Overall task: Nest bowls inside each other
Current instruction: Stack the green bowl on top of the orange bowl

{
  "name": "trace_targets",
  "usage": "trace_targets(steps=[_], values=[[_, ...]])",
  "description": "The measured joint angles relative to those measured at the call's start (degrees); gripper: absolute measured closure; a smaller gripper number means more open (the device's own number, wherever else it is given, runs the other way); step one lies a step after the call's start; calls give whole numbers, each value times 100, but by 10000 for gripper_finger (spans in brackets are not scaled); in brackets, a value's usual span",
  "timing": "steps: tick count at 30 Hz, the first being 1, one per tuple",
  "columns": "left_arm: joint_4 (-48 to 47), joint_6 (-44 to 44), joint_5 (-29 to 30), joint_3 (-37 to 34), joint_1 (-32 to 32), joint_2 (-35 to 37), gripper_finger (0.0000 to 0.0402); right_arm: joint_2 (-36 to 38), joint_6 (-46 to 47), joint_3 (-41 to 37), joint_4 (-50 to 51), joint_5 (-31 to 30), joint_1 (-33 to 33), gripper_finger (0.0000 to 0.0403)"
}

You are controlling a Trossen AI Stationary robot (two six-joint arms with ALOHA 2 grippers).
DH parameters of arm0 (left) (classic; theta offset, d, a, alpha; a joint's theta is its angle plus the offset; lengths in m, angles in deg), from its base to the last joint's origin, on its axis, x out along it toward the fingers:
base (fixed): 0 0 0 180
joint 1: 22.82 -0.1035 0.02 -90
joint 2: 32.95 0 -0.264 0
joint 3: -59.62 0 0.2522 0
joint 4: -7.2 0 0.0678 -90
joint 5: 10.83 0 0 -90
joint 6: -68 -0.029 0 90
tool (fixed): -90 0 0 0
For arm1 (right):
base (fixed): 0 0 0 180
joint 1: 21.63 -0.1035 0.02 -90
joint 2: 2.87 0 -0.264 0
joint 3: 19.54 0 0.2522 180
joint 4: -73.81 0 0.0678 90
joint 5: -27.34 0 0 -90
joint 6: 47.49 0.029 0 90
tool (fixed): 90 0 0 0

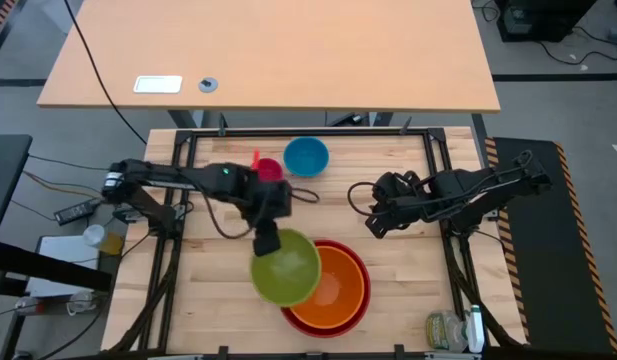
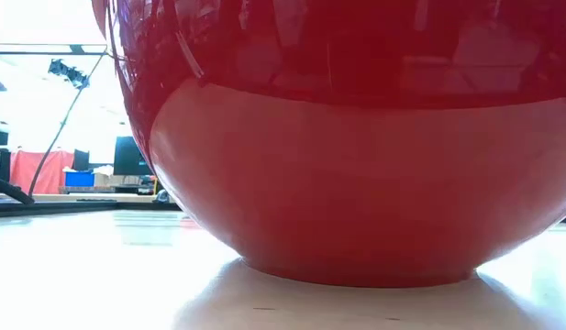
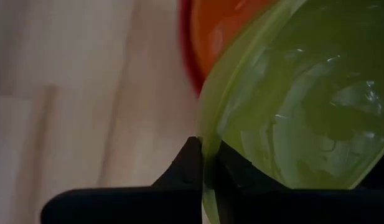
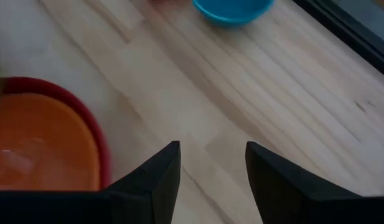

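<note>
The orange bowl [image 1: 333, 285] sits inside the red bowl [image 1: 362, 305] near the table's front edge. A yellow-green bowl [image 1: 285, 266] hangs tilted over their left rim, with my left gripper [image 1: 265, 240] shut on it. The blue bowl [image 1: 306, 156] and the small magenta-pink bowl [image 1: 269, 169] stand at the far middle of the table. My right gripper [image 4: 209, 163] hovers open over bare wood to the right of the red bowl [image 4: 92, 124], with nothing between its fingers. In the low view the red bowl [image 2: 356, 165] fills the picture, resting on its base. My left gripper pinches the yellow-green bowl's rim [image 3: 206, 163] between its two fingers, one finger inside the bowl and one outside. The fingers come slanting down from the table's far side. The bowl hangs tilted below them, lifted clear of the table.
A beige desk [image 1: 268, 50] stands beyond the far edge of the table. A bottle [image 1: 448, 330] lies on the table's front right corner. Bare wood [image 1: 218, 300] lies left of the stacked bowls.
</note>
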Motion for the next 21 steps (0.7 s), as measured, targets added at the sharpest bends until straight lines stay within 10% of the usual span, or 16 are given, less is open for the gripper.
trace_targets(steps=[21], values=[[-92, -232, 576, 2629, 484, -2921, 389, 494, 1192, 0, 1247, -487, 62, 216]])
